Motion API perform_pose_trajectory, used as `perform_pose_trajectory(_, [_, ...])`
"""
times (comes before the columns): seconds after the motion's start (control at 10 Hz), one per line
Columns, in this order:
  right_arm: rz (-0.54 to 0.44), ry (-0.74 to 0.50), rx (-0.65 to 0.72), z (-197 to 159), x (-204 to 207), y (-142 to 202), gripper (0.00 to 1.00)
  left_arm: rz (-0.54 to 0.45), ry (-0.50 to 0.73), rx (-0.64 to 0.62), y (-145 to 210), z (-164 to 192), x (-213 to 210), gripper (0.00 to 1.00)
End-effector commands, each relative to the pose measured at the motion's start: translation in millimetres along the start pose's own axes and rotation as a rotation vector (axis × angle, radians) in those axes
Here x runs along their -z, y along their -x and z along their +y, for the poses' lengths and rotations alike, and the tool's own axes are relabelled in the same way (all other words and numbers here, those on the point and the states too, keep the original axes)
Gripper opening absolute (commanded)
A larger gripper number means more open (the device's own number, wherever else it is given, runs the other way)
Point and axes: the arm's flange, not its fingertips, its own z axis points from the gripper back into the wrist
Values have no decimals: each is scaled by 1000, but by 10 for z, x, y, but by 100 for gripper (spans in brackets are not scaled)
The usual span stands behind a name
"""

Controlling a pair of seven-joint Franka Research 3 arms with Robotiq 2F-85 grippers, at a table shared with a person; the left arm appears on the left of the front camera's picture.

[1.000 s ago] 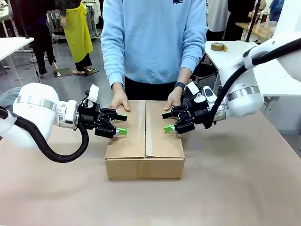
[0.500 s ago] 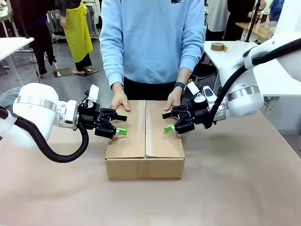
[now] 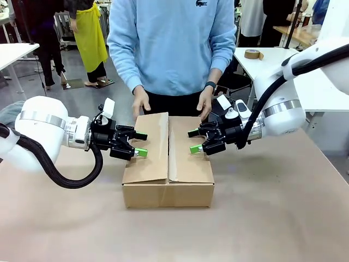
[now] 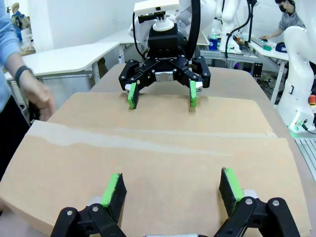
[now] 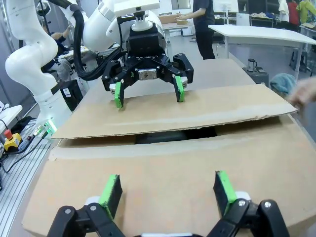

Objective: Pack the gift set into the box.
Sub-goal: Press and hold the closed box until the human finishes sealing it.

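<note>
The box (image 3: 168, 164) sits mid-table with its top flaps folded down. The left flap (image 3: 148, 143) rises a little at its far end, leaving a dark gap (image 5: 175, 134) along the centre seam. My left gripper (image 3: 139, 143) hovers open over the left flap, and its own fingers (image 4: 172, 187) frame the cardboard. Facing it over the right flap is my open right gripper (image 3: 194, 141), seen from its wrist camera (image 5: 168, 188). Neither holds anything. The person's hands (image 3: 140, 103) (image 3: 206, 102) hover just beyond the far edge, off the box. The gift set is hidden.
A roll of brown tape (image 3: 252, 53) lies on the white table at the back right. The brown tabletop (image 3: 272, 218) is bare in front of the box and to both sides. The person stands close against the far edge.
The person's hands have lifted off the flaps and drawn back. The left flap has sprung up slightly at its far end. Both grippers stay where they were.
</note>
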Motion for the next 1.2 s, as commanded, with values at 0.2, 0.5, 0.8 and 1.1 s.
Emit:
perform_pose_trajectory(0.2, [-1, 6, 1, 1, 26, 26, 100, 4, 1, 0, 7, 3, -1, 100])
perform_pose_trajectory(0.5, [-1, 6, 1, 1, 26, 26, 100, 4, 1, 0, 7, 3, -1, 100])
perform_pose_trajectory(0.8, [-1, 6, 1, 1, 26, 26, 100, 4, 1, 0, 7, 3, -1, 100])
perform_pose_trajectory(1.1, [-1, 6, 1, 1, 26, 26, 100, 4, 1, 0, 7, 3, -1, 100])
